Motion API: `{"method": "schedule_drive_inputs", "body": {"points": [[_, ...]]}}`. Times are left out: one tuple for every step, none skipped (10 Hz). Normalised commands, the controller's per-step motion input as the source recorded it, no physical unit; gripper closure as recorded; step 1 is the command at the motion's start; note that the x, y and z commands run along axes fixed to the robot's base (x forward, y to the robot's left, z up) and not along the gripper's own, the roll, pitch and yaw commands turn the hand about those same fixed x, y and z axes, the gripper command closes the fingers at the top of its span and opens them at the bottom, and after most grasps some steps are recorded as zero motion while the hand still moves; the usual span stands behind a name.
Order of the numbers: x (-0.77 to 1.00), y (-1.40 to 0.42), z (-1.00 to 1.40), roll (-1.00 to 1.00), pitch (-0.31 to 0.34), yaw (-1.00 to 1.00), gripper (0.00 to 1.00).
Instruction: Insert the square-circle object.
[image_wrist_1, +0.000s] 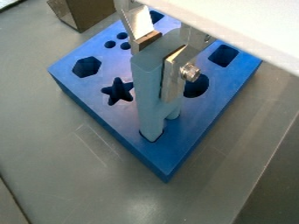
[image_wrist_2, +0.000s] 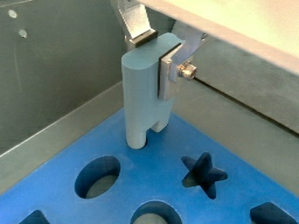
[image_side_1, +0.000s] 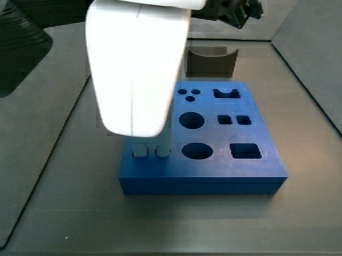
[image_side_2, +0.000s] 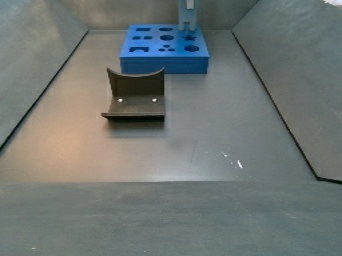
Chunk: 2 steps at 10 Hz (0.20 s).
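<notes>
In a side view, the dark curved block (image_side_2: 135, 96) lay at 11 o'clock on the floor and the blue board (image_side_2: 164, 49) at 12. Over the board's right edge, the gripper (image_wrist_2: 162, 58) clamped the upright light-blue bar (image_wrist_2: 147, 98), prongs just above the board.

matt plastic bar (image_wrist_2: 147, 92) (silver metal gripper (image_wrist_2: 163, 54))
</notes>
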Motion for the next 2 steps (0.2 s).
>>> {"method": "schedule_drive_inputs", "body": {"points": [[0.00, 0.00, 0.00, -0.04, -0.031, 0.00, 1.00], [0.00, 0.00, 0.00, 0.00, 0.000, 0.00, 1.00]]}}
